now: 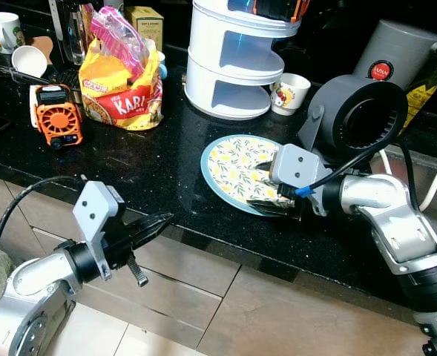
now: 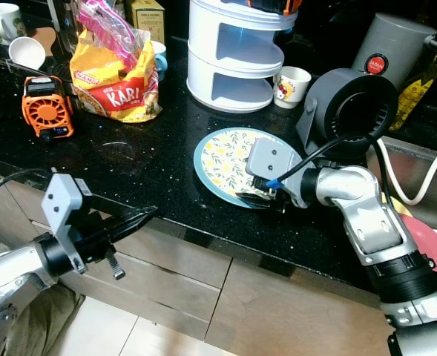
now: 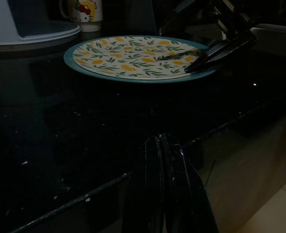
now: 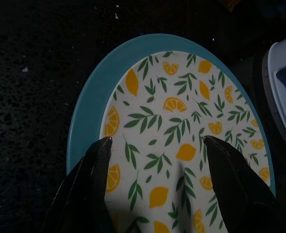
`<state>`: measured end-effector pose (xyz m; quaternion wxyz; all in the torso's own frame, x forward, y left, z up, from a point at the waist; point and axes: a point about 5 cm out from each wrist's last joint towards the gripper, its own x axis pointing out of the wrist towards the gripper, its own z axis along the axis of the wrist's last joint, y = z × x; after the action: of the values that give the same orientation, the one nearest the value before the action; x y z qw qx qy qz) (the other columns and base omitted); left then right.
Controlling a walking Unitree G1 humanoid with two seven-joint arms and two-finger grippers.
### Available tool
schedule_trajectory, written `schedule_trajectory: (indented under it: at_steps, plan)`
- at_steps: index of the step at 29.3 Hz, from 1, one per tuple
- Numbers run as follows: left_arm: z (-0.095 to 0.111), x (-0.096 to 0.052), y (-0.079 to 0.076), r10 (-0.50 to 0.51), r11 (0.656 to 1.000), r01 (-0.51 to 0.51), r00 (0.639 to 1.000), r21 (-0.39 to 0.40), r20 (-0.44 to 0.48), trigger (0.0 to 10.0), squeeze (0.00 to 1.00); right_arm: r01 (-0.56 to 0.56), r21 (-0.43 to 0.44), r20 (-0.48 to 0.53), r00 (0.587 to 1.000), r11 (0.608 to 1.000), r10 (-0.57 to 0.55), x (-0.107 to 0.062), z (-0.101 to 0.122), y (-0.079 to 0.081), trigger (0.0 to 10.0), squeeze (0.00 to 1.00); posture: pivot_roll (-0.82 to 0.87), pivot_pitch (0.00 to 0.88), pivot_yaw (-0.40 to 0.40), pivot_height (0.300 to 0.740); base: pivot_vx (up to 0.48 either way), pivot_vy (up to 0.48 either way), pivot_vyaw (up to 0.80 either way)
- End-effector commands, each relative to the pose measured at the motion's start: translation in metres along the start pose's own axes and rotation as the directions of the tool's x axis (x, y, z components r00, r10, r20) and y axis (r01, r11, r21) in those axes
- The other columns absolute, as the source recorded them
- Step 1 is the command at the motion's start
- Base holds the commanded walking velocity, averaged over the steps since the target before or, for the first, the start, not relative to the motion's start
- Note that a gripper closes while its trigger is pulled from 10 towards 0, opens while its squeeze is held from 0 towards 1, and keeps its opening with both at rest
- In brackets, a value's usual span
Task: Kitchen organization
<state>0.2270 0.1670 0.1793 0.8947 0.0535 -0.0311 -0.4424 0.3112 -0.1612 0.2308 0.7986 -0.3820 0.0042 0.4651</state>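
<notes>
You've got one lemon-print plate [image 1: 233,169] near the worktop's [image 1: 151,170] front edge, R gripper [image 4: 157,145] over it w/ fingers spread apart, L gripper [image 1: 157,222] pinched together just off that front edge, several cups [image 1: 289,92] behind.

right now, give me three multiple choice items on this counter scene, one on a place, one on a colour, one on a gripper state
1. Where does the lemon-print plate lie?
A. on the black counter
B. inside the white tiered stand
C. on the floor

2. What colour is the plate's rim?
A. red
B. teal blue
C. black

3. How do the right gripper fingers stand?
A. shut on a cup
B. shut tight with nothing between
C. open over the plate

Answers:
1. A, the plate sits flat on the dark stone near its front edge.
2. B, a teal band rings the lemon pattern.
3. C, the right wrist view shows a wide gap between the two fingers above the plate.
</notes>
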Motion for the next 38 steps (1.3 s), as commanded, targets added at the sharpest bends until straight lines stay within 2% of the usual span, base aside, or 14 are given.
schedule_trajectory:
  at_steps: [1, 8, 9, 14, 26, 38]
  plan:
    - [0.001, 0.003, -0.003, -0.018, 1.0, 0.018, 1.0, 0.006, -0.003, 10.0, 0.0, -0.042, 0.022, -0.015, 0.999, 0.999, 0.042, 0.001, -0.005, 0.008, 10.0, 0.0, 0.18, 0.012, -0.11, 0.74, 0.0, 0.0, 0.0]
    - [0.0, 0.005, -0.004, -0.032, 0.999, 0.032, 0.999, 0.003, -0.005, 10.0, 0.0, -0.07, 0.019, -0.021, 0.997, 0.997, 0.07, -0.001, -0.007, 0.009, 10.0, 0.0, 0.18, 0.012, -0.109, 0.74, 0.0, 0.0, 0.0]
    - [0.0, 0.006, -0.005, -0.034, 0.999, 0.034, 0.999, 0.002, -0.003, 10.0, 0.0, -0.108, 0.024, -0.004, 0.994, 0.994, 0.108, 0.001, -0.005, 0.014, 10.0, 0.0, 0.18, 0.012, -0.11, 0.74, 0.0, 0.0, 0.0]
    - [0.0, 0.007, -0.005, -0.034, 0.999, 0.034, 0.999, 0.003, -0.001, 10.0, 0.0, -0.154, 0.037, 0.048, 0.987, 0.987, 0.152, 0.001, 0.001, 0.018, 10.0, 0.0, 0.17, 0.011, -0.109, 0.74, 0.0, 0.0, 0.0]
    - [0.0, 0.009, -0.006, -0.043, 0.999, 0.043, 0.999, 0.005, 0.005, 10.0, 0.0, -0.198, 0.016, 0.102, 0.975, 0.98, 0.196, 0.002, 0.011, 0.014, 10.0, 0.0, 0.17, 0.008, -0.117, 0.74, 0.0, 0.0, 0.0]
    - [-0.001, 0.01, -0.008, -0.044, 0.999, 0.044, 0.999, 0.003, 0.004, 10.0, 0.0, -0.205, 0.033, 0.158, 0.967, 0.978, 0.198, -0.01, 0.015, 0.008, 10.0, 0.0, 0.17, 0.012, -0.119, 0.74, 0.0, 0.0, 0.0]
